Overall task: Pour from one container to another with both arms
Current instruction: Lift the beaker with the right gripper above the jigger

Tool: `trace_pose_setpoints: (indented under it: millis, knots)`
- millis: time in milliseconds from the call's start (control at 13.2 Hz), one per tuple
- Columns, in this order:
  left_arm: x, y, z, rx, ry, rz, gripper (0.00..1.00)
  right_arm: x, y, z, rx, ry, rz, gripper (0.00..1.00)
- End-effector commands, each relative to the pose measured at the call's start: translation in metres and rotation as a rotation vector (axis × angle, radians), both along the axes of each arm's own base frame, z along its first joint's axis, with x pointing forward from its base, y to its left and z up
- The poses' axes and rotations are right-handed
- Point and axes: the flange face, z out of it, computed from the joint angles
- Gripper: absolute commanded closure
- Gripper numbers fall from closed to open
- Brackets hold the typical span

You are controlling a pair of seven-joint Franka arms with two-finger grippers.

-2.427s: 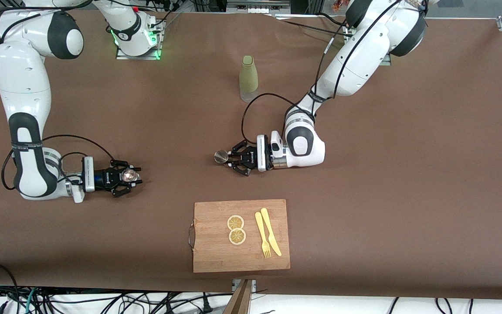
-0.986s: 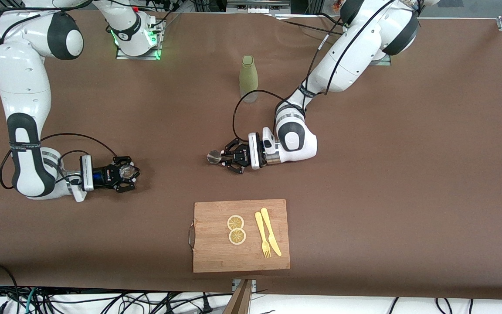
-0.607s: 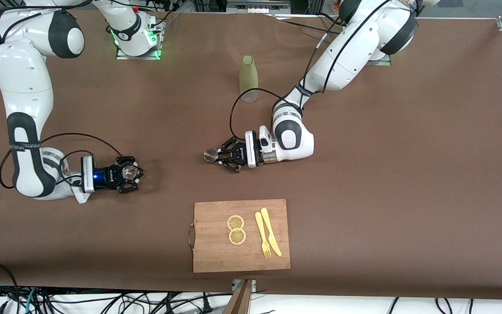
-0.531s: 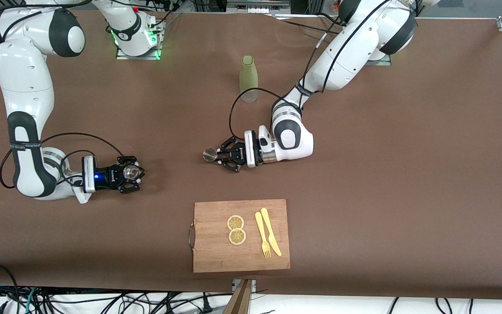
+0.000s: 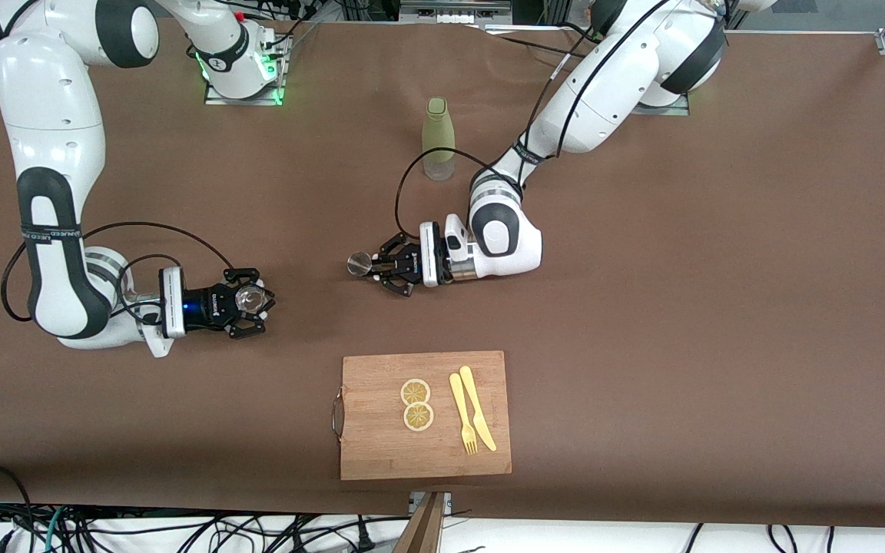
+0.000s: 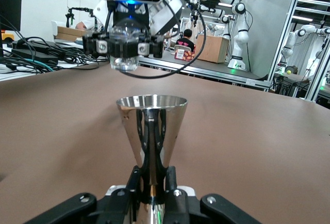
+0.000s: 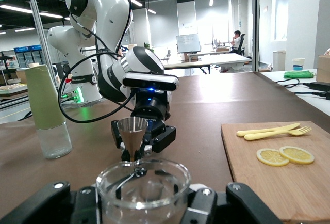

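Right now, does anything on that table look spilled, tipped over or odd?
Nothing stands out. The bottle stands upright, the left claw holds a metal cup, the right claw a glass, and no spill shows.

- Front view: high above the table [image 5: 642, 307], looking down toward both arm bases.
- Left wrist view: low, close behind its jaws, facing the right gripper [image 6: 125, 46].
- Right wrist view: likewise, facing the left gripper [image 7: 135, 142].
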Motion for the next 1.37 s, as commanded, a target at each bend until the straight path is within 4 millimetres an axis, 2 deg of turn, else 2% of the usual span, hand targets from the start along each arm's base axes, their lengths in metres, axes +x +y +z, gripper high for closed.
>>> trace_pose_setpoints:
  millis: [0, 228, 607, 758, 986, 1289]
  knots:
    - [0.002, -0.013, 0.004, 0.014, -0.012, 0.031, 1.00, -0.005, 0.009, 0.026, -0.047, 0.017, -0.017, 0.91]
    - [0.000, -0.013, 0.000, 0.017, -0.005, 0.030, 1.00, -0.002, 0.021, 0.046, -0.091, 0.004, -0.021, 0.91]
    - [-0.005, -0.025, 0.007, 0.007, 0.017, 0.024, 1.00, -0.015, 0.041, 0.067, -0.155, 0.013, -0.042, 0.91]
    - [-0.008, -0.032, 0.011, 0.005, 0.012, 0.022, 1.00, -0.017, 0.048, 0.066, -0.144, 0.019, -0.050, 0.91]
    - [-0.007, -0.031, 0.009, 0.016, 0.024, 0.030, 1.00, -0.023, 0.066, 0.064, -0.122, 0.025, -0.047, 0.91]
    - [-0.007, -0.032, 0.009, 0.015, 0.025, 0.030, 1.00, -0.037, 0.079, 0.080, -0.182, 0.008, -0.072, 0.91]
